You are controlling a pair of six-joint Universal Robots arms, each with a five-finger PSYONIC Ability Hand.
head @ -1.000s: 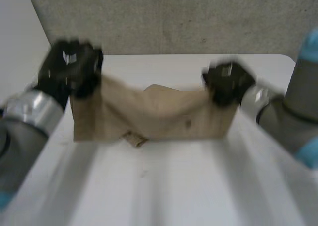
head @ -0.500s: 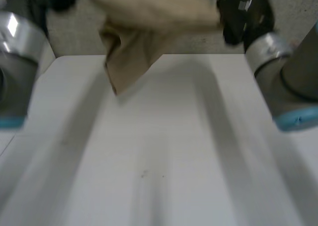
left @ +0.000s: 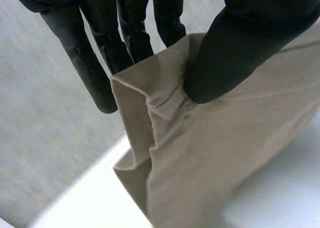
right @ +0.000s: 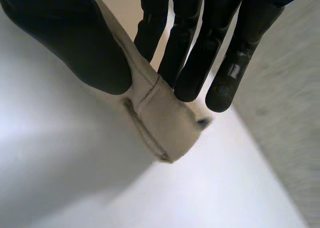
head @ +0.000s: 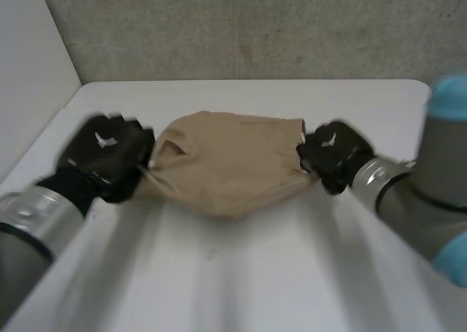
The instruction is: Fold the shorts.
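**Shorts: slip and skew risks at the two-hand hold**

The tan shorts (head: 230, 164) sit at the centre of the head view, stretched between the two hands over the white table (head: 241, 281).

**Hold state**
- The left hand (head: 106, 160) pinches the shorts' left end. In its wrist view the thumb (left: 240, 52) presses the cloth from one side while the straight fingers (left: 95, 62) back it from the other.
- The right hand (head: 332, 155) pinches the right end in the same manner, with a stitched corner (right: 160, 118) projecting just past its thumb.

**Orientation**
- The long axis runs left to right across the head view, from hand to hand.
- The far edge faces the wall at the top of the frame. The near edge bows toward the bottom of the frame.
- The waistband side cannot be identified.
- Whether the sagging middle touches the table cannot be determined.

**Failure risks**
- Both pinches lie close to the cloth's edge, so a sideways pull or a fast move is likely to draw a corner out.
- The cloth at the left hand is doubled over on itself. If laid down so, this tuck is likely to leave a crease.
- Slack in the middle may wrinkle on contact.
- Unequal hand travel would skew the edges.
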